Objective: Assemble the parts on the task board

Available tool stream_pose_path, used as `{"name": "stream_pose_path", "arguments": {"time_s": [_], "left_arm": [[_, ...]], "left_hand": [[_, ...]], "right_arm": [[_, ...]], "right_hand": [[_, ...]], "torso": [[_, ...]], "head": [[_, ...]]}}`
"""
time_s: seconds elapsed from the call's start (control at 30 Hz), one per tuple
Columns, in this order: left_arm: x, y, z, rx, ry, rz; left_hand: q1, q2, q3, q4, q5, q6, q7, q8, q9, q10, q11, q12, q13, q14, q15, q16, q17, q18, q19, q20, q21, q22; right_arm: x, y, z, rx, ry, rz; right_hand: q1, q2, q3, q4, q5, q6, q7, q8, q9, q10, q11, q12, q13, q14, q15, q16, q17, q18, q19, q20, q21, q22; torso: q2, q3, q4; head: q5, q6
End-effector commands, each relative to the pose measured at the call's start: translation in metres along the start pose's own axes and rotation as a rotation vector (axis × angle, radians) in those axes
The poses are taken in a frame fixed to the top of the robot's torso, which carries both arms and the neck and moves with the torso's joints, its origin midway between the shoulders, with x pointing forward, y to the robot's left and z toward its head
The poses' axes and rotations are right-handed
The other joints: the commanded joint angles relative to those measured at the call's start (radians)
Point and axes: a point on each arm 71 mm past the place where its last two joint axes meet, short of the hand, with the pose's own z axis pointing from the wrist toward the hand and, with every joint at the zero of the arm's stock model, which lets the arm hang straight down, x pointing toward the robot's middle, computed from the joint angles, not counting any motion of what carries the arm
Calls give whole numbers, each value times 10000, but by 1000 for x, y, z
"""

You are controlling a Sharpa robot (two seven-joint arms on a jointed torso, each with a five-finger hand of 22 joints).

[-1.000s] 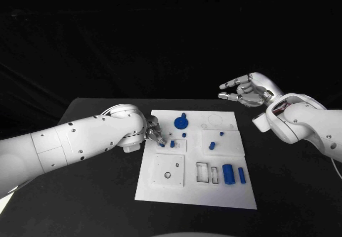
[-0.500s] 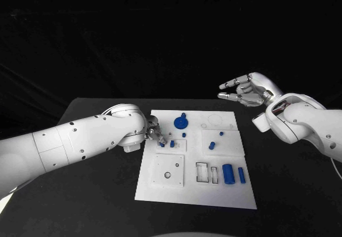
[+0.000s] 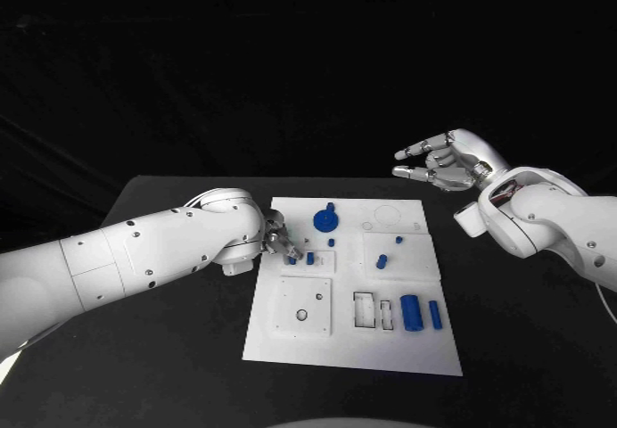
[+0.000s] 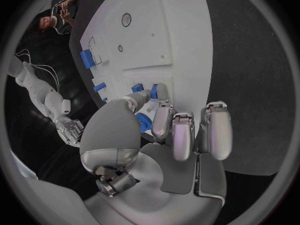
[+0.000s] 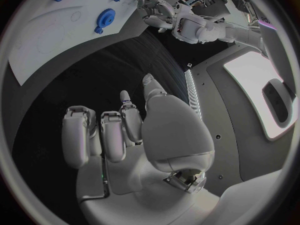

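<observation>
One white task board (image 3: 349,357) lies in the middle of a black table (image 3: 154,357), with plain darkness behind it across the upper half of the head view. Eight blue pieces can be counted on the board from above: a gear (image 3: 326,217) near its top, a small peg (image 3: 332,242) just below that, two small pegs (image 3: 310,259) side by side in a square recess at the left, a peg (image 3: 398,240) and a short cylinder (image 3: 382,262) right of centre, and a thick cylinder (image 3: 412,313) with a thinner one (image 3: 437,316) beside it at the lower right. Two hands are in sight. The left hand (image 3: 278,239) sits at the board's left edge, fingers (image 4: 164,121) curled down over the recess with the two pegs; fingertips reach a blue peg there, but I cannot tell whether it is pinched. The right hand (image 3: 444,162) hovers in the upper right, well apart from the board, fingers loosely spread and holding nothing.
</observation>
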Motion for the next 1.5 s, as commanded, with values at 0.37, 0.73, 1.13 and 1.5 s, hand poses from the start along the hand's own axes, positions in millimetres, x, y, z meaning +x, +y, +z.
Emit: {"name": "stream_pose_path", "arguments": {"time_s": [0.37, 0.73, 1.13, 1.5], "left_arm": [[5, 4, 2, -206, 220, -23], [-1, 10, -2, 17, -381, -756], [-14, 11, -8, 2818, -917, -5033], [-28, -1, -15, 5271, -2526, -4476]], "left_hand": [[-482, -264, -867, 458, 32, 182, 12, -127, -58, 96, -24, 69, 95, 1034, -90, 31, 2635, -48, 500, -94, 50, 1270], [-527, -140, -3644, 1390, -10, 279, 15, -215, -76, 106, -17, 64, 158, 1034, -97, 31, 2635, -46, 502, -114, 34, 1293], [-123, 415, -5474, 1435, 72, -1527, 807, -1039, -593, -3418, 701, -4468, -4583, 291, 460, -1292, 568, 931, -1679, 333, -4213, -3114], [3154, 1095, -5323, 458, 126, -2566, 1547, -1383, -1489, -5561, 1396, -5842, -6060, -3026, 1114, -6860, -5870, 1450, -3480, 1051, -8635, -6820]], "right_arm": [[1, 0, 0, -43, 140, 13], [1, 0, 0, -42, 137, 10], [1, -1, 0, -16, 120, -1], [0, -2, -1, 26, 102, -18]], "right_hand": [[-76, 33, -65, 2, 66, -47, -12, 9, 5, -55, -30, -58, 740, 761, 11, -47, 1292, 88, -63, 1, -39, -8], [-80, 35, -77, 1, 71, -49, -11, 8, 5, -63, -30, -74, 729, 758, 11, -56, 1279, 90, -67, 0, -44, -17], [-80, 35, -77, 1, 71, -49, -11, 8, 5, -63, -30, -74, 729, 758, 11, -56, 1279, 90, -67, 0, -44, -17], [-80, 35, -77, 1, 71, -49, -11, 8, 5, -63, -30, -74, 729, 758, 11, -56, 1279, 90, -67, 0, -44, -17]], "torso": [[-2, -6, -2], [-4, -10, 1], [-12, -3, 4], [-14, -17, 10]], "head": [[-13, 15], [-51, 8], [-79, 17], [-163, 80]]}}
